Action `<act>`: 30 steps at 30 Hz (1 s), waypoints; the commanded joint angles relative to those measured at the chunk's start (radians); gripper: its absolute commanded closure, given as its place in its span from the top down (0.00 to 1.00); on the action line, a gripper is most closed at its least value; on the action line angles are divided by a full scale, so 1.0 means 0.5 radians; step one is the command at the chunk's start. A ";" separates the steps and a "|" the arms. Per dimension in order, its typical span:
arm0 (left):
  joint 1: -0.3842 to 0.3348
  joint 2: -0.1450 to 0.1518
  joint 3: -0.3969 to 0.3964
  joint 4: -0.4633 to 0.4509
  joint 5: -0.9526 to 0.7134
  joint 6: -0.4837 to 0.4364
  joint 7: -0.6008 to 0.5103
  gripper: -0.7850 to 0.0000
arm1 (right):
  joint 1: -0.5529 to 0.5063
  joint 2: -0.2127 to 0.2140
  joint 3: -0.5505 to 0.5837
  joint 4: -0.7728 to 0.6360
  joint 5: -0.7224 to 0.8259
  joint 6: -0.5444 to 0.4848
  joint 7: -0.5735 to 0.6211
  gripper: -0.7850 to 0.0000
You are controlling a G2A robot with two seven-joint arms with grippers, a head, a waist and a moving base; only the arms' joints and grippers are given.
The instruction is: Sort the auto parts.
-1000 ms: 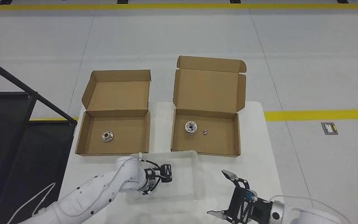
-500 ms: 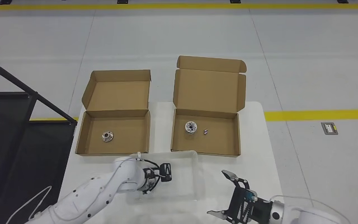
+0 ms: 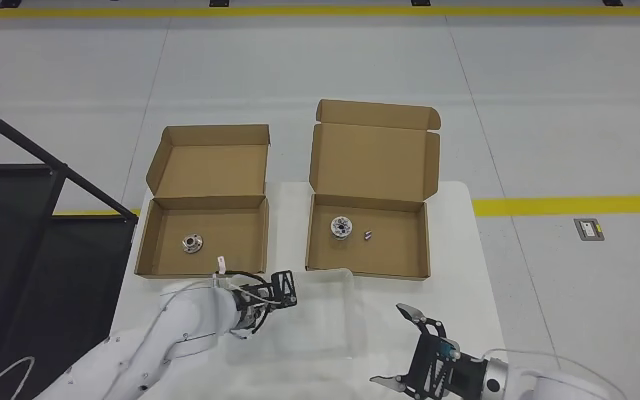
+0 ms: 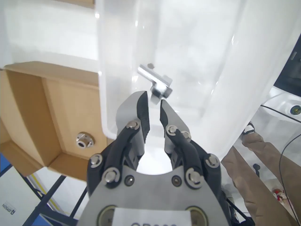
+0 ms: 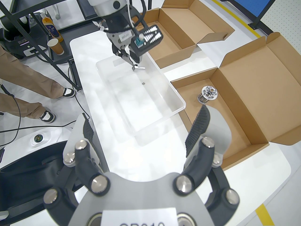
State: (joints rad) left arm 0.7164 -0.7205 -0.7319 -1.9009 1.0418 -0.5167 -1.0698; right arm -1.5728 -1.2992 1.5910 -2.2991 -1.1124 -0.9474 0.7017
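Observation:
My left gripper (image 4: 154, 99) is shut on a small silver T-shaped metal part (image 4: 155, 81) and holds it above the clear plastic tray (image 4: 103, 109). The right wrist view shows this left gripper (image 5: 132, 66) with the part (image 5: 139, 67) over the tray's (image 5: 181, 105) far end. From the top, the left gripper (image 3: 281, 289) hangs near the left cardboard box (image 3: 150, 255), which holds a metal flange (image 3: 190, 241). The right box (image 3: 425, 255) holds a round part (image 3: 342, 226) and a small piece (image 3: 368, 235). My right gripper (image 3: 408, 348) stands open and empty at the table's near edge.
A tiny dark speck (image 5: 143, 83) lies on the tray floor. Both boxes have their lids folded back. A black rack (image 3: 40, 230) stands left of the table. Bare white tabletop (image 3: 470, 300) lies between the tray and the right edge.
The left gripper has lifted out of the tray with the metal part. The right arm has stayed still.

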 commanded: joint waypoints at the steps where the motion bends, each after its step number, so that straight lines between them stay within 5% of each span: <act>1: 0.100 0.054 -0.135 -0.085 0.019 0.007 -0.011 0.00 | 0.000 0.000 0.000 0.000 0.000 0.000 0.000 1.00; 9: 0.413 0.177 -0.480 -0.184 -0.012 -0.097 0.148 0.00 | 0.000 0.000 0.000 0.000 0.000 0.000 0.000 1.00; 15: 0.502 0.195 -0.534 -0.229 -0.019 -0.276 0.296 0.22 | 0.000 0.000 0.000 0.000 0.000 0.000 0.000 1.00; 22: 0.393 0.144 -0.355 -0.207 0.062 -0.584 0.309 0.40 | 0.000 0.000 0.000 0.000 0.000 0.000 0.000 1.00; 30: 0.138 0.021 -0.057 0.012 0.349 -0.871 0.444 0.41 | 0.000 0.000 0.000 0.000 0.000 0.000 0.000 1.00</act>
State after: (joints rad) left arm 0.8031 -0.7011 -0.7840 -1.9136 1.1850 -0.9313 -0.8646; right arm -1.5728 -1.2992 1.5910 -2.2991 -1.1124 -0.9474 0.7017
